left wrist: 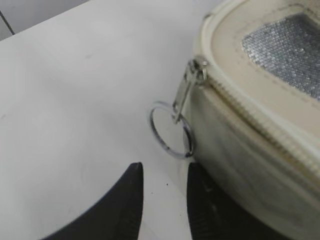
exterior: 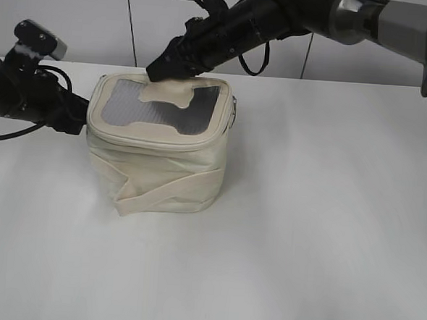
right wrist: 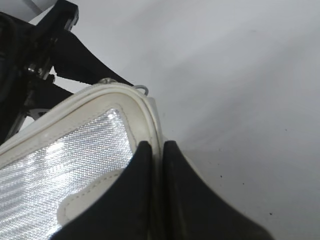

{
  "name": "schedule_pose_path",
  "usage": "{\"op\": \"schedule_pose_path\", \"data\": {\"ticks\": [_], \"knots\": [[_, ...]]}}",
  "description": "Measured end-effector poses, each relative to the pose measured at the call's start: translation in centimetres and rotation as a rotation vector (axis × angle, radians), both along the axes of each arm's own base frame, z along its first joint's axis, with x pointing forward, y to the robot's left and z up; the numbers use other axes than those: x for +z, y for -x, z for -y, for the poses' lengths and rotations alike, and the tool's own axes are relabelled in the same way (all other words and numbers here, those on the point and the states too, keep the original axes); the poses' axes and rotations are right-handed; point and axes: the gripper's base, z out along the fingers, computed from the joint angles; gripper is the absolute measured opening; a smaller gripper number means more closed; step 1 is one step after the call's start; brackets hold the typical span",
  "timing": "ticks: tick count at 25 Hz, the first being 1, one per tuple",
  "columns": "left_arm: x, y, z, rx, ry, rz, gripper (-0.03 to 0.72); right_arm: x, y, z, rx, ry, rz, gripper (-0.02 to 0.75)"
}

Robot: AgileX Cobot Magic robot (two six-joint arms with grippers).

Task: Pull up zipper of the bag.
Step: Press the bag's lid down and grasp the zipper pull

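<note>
The cream bag [exterior: 162, 164] stands upright on the white table, its lid with grey panels on top. My left gripper [exterior: 77, 120] is at the bag's left side. In the left wrist view it [left wrist: 164, 172] is open, with a silver ring pull [left wrist: 170, 131] hanging from the zipper [left wrist: 260, 125] just ahead of its tips, not between them. Its right finger lies against the bag's wall [left wrist: 235, 165]. My right gripper [exterior: 158, 71] is on the lid's far edge. In the right wrist view it [right wrist: 157, 146] is shut on the lid rim [right wrist: 145, 107]. A ring pull [right wrist: 143, 89] peeks past the corner.
The white table [exterior: 303, 231] stretches to the right and front of the bag. A flat cream strap [exterior: 170, 188] crosses the bag's front. A small metal piece [exterior: 234, 105] shows at the lid's right edge. My left arm [right wrist: 30, 65] fills the right wrist view's upper left.
</note>
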Motion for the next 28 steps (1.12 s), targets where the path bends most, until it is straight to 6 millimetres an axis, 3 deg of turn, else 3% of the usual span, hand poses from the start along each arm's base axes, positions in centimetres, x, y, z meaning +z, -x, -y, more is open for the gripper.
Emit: {"op": "schedule_pose_path", "data": {"ticks": [9,20,28], "knots": [[0.7,-0.1,-1.1,-0.033,0.099,0.026,0.244,0.0,0.0,0.0,-0.003,-0.001,-0.003,0.043],[-0.5,-0.4,-1.6,-0.034,-0.007,0.041,0.244,0.0,0.0,0.0,-0.004,0.000,-0.004,0.042],[-0.5,-0.4,-1.0,-0.111,-0.017,0.083,0.244,0.0,0.0,0.0,-0.005,0.000,-0.005,0.042]]}}
